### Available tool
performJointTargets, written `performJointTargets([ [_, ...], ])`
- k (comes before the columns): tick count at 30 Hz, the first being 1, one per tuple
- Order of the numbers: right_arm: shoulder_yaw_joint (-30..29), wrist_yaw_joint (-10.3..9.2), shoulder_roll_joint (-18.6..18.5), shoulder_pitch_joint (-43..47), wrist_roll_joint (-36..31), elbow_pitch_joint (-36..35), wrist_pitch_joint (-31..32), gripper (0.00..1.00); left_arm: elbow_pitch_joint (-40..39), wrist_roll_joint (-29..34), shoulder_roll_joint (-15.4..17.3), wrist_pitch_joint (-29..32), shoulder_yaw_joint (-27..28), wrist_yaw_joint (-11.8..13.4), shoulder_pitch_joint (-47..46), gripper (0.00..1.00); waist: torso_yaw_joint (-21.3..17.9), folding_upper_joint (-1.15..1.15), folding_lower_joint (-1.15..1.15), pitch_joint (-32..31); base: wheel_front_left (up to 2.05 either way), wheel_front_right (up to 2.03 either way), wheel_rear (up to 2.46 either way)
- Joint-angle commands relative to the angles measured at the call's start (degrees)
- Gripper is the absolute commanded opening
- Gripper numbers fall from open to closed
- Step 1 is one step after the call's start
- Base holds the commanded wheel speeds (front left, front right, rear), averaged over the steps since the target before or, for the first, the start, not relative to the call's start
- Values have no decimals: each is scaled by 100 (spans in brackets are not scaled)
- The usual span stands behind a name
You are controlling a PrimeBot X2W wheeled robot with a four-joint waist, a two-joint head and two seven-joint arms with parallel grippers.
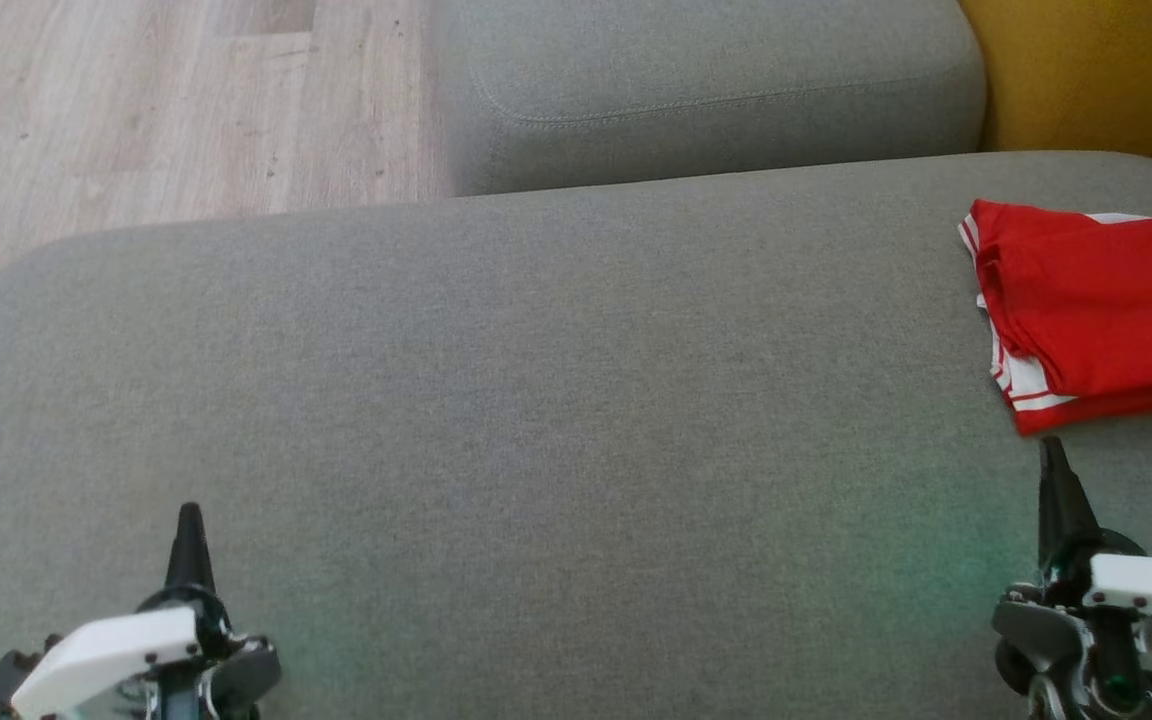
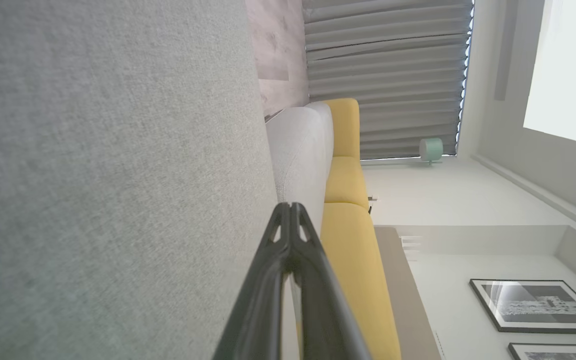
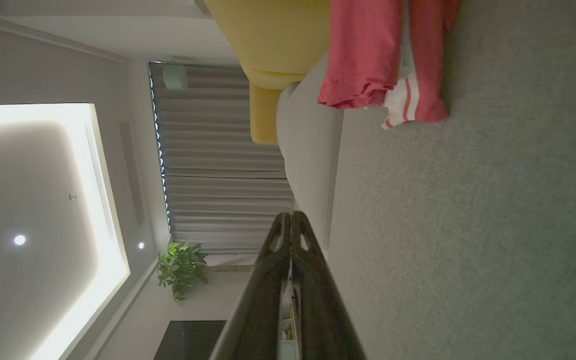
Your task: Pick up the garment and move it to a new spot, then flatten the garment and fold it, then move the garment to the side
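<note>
A folded red garment (image 1: 1101,310) with white and red striped trim lies at the right edge of the grey cushion (image 1: 536,400), cut off by the head view's border. It hangs at the top of the right wrist view as the garment (image 3: 368,55). My right gripper (image 1: 1053,452) is shut and empty, its tip just short of the garment's near hem. In its own view the right gripper (image 3: 292,216) has its fingertips pressed together. My left gripper (image 1: 190,512) is shut too, low at the left, far from the garment. The left gripper (image 2: 290,206) holds nothing.
A second grey cushion (image 1: 706,90) stands behind the first, with wooden floor (image 1: 136,110) to the left. A yellow sofa (image 1: 1106,70) rises at the far right. Curtains (image 2: 383,75) and framed pictures (image 2: 535,306) show beyond.
</note>
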Motion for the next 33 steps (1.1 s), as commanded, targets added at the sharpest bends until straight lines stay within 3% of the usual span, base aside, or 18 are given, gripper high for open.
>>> performJointTargets([
  [1, 67, -4, -81, -359, 179, -220, 65, 0, -164, -157, 51, 66, 246, -51, -376, 0, -2, 0, 0, 7, 0, 0, 0],
  [6, 10, -4, -77, -424, 476, -225, 146, 0, -154, -451, 48, 148, 315, -92, -443, 0, -11, 0, 0, 34, 0, 0, 0],
  [33, -34, -4, -46, -428, 439, -222, 182, 0, -153, -420, 23, 178, 352, -92, -446, 0, -11, 0, 0, 34, 0, 0, 0],
])
